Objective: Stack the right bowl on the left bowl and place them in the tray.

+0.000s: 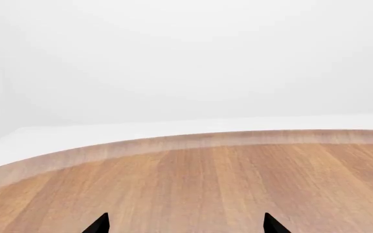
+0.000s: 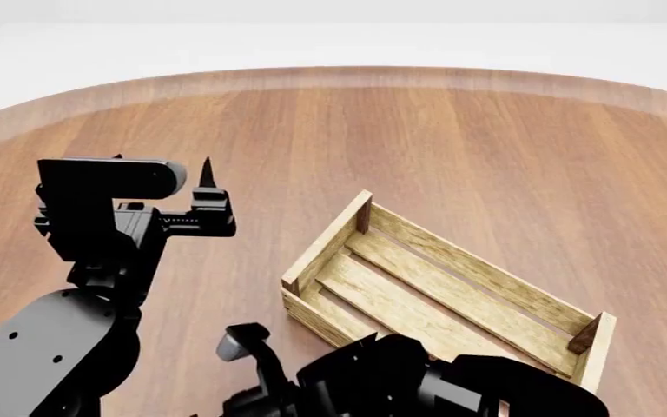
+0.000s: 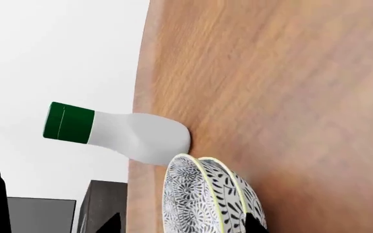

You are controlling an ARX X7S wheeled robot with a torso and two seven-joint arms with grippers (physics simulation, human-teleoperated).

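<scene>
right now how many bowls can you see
2. Both show only in the right wrist view, nested as a stack: the outer patterned bowl and the inner bowl, beside a white bottle. The head view shows none.

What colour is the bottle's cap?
Dark green cap on a white bottle; right wrist view.

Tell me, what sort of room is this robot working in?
Likely no real room: a bare simulated tabletop. A round wooden table stands in blank white space, holding a slatted tray, a white green-capped bottle and patterned bowls.
</scene>
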